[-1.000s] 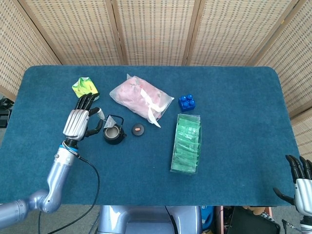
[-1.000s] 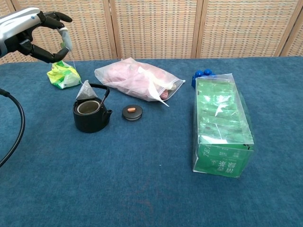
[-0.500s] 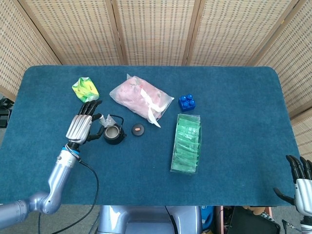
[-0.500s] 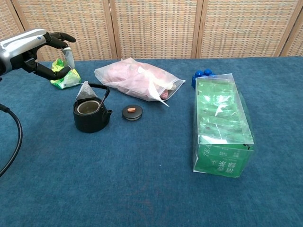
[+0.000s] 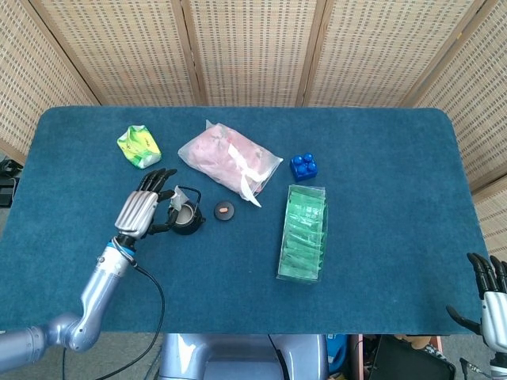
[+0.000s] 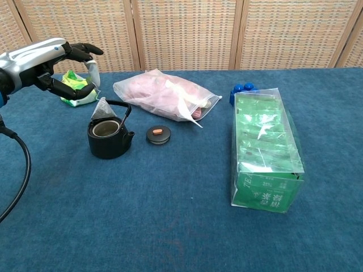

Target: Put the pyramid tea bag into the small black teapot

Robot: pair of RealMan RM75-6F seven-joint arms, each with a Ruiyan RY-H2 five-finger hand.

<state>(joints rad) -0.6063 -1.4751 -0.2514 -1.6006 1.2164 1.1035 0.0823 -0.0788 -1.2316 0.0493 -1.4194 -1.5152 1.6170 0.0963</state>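
Left hand [image 6: 51, 68] pinched the white tag [image 6: 93, 72] of the translucent pyramid tea bag [image 6: 104, 109], which sat at the rim of the small black iron teapot [image 6: 108, 136], near its handle. Best to centre over the opening, lower until the string slackens, then release. Right hand [image 5: 491, 297] idled off the worktop, fingers apart.

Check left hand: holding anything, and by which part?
The left hand pinches the paper tag of the pyramid tea bag, whose body rests at the teapot rim.
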